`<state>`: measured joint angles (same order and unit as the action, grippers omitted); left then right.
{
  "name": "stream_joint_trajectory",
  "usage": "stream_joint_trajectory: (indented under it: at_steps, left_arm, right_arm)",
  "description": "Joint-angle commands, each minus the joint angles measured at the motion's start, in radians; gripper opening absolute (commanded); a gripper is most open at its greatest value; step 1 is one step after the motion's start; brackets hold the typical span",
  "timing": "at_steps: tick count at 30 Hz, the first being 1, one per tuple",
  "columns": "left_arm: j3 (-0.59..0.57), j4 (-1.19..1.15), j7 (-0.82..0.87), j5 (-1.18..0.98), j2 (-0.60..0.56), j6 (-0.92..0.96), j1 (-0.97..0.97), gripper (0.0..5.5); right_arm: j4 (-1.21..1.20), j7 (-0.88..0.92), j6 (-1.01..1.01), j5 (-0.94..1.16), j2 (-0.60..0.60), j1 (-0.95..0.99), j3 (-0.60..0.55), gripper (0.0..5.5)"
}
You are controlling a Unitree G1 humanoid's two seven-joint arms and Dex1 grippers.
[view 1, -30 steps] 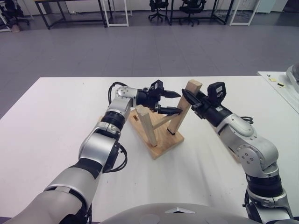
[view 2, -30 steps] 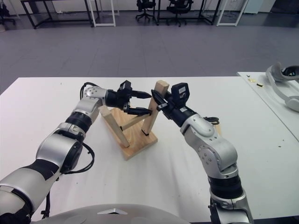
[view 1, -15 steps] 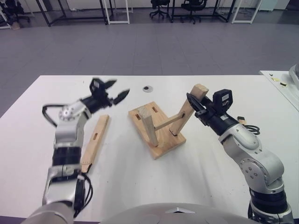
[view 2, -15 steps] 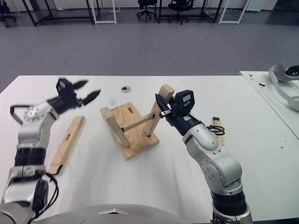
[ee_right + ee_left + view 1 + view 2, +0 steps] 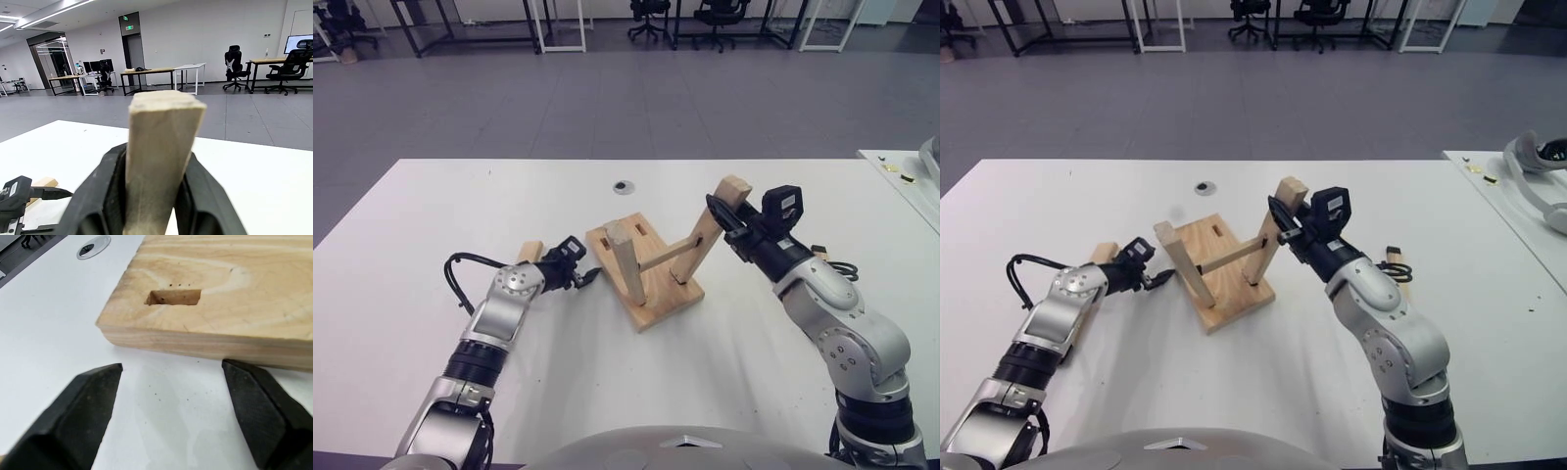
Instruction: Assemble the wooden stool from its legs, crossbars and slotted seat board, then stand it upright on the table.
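The seat board lies flat near the middle of the table, with two legs standing up from it and a crossbar running between them. The left leg stands free. The right leg leans outward, and the right gripper is clamped on its top end. The left gripper sits low over the table just beside the board's slotted edge, fingers spread apart around nothing. The end of a loose wooden piece shows behind the left arm. A round grommet lies farther back.
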<state>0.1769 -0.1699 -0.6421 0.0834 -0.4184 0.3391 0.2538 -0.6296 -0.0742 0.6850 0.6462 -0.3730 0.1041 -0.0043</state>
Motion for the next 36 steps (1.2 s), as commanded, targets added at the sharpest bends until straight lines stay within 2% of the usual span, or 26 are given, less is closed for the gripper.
stream_joint_trajectory:
  at_steps: [1,7,14,15,16,20,25,29,33,36]
  left_arm:
    - [0.026,-0.063,0.017,0.006,0.032,-0.002,0.019,3.75]
    - [0.031,-0.099,0.028,-0.001,0.074,-0.024,0.048,3.75]
    - [-0.010,-0.208,0.062,-0.003,0.091,-0.078,0.127,3.75]
    - [-0.014,-0.228,0.067,-0.002,0.093,-0.088,0.140,3.75]
    - [-0.015,-0.244,0.071,-0.002,0.094,-0.096,0.151,3.75]
    - [-0.021,-0.291,0.083,-0.004,0.100,-0.130,0.170,3.75]
    - [-0.030,-0.374,0.095,-0.005,0.109,-0.183,0.201,3.75]
    - [-0.038,-0.517,0.110,-0.011,0.150,-0.254,0.289,3.75]
    - [-0.028,-0.620,0.107,0.002,0.181,-0.312,0.358,3.75]
    - [-0.055,-0.496,0.119,0.003,0.129,-0.303,0.311,3.75]
  right_arm:
    - [0.022,-0.026,0.153,-0.096,-0.113,-0.068,0.136,1.13]
    - [-0.013,0.017,0.197,-0.081,-0.097,-0.129,0.194,1.14]
    - [0.047,0.041,0.168,0.069,0.014,-0.110,0.041,1.14]
    - [0.049,0.044,0.157,0.102,0.037,-0.108,0.018,1.50]
    - [0.051,0.047,0.143,0.126,0.056,-0.104,-0.003,1.55]
    - [0.038,0.039,0.086,0.190,0.116,-0.068,-0.078,2.44]
    - [-0.024,-0.019,0.041,0.161,0.112,-0.076,-0.040,3.39]
    - [-0.061,-0.057,-0.046,0.150,0.117,-0.030,-0.075,4.08]
    - [-0.075,-0.074,-0.071,0.216,0.071,0.022,-0.183,4.08]
    - [-0.108,-0.063,-0.069,0.263,0.021,0.064,-0.248,4.08]
